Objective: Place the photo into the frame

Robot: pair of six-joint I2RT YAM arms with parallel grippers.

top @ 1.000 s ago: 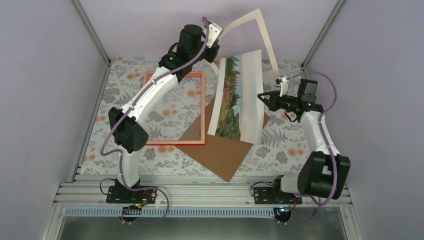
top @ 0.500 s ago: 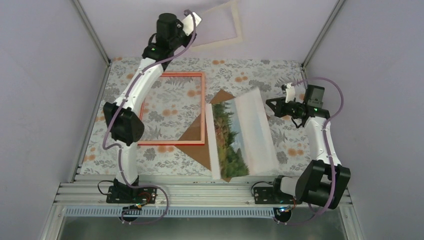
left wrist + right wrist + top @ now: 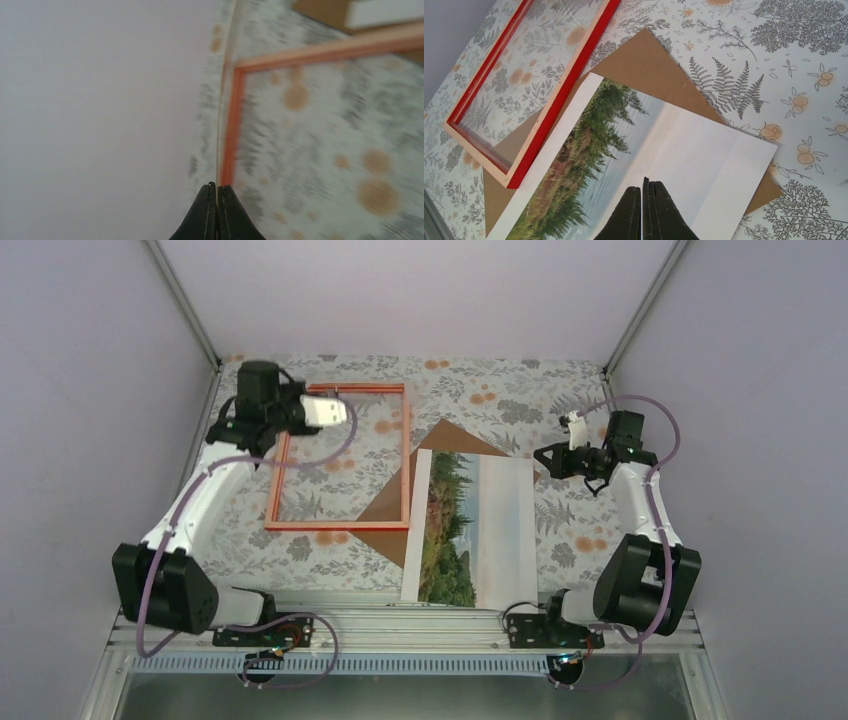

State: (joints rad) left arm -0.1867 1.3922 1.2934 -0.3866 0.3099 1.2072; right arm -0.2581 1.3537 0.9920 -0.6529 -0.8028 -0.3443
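Note:
The photo [image 3: 470, 525] lies flat, picture side up, on the brown backing board [image 3: 445, 440], with its near end at the table's front edge. It also shows in the right wrist view [image 3: 624, 150]. The red frame [image 3: 405, 460] lies flat to its left, its right rail touching the photo's left edge. My right gripper [image 3: 541, 453] is shut and empty, hovering above the photo's far right corner [image 3: 644, 186]. My left gripper [image 3: 340, 412] hangs over the frame's far left part. It is shut on a thin pale sheet seen edge-on [image 3: 218, 125], the white mat border.
The backing board [image 3: 649, 65] sticks out from under the photo towards the back and under the frame's right rail [image 3: 569, 95]. A floral cloth [image 3: 500, 390] covers the table. Plain walls stand close on the left, back and right.
My left arm has swung down from high at the back to over the frame, taking the mat border with it. The photo has dropped flat and slid towards the front edge. My right gripper has drawn back.

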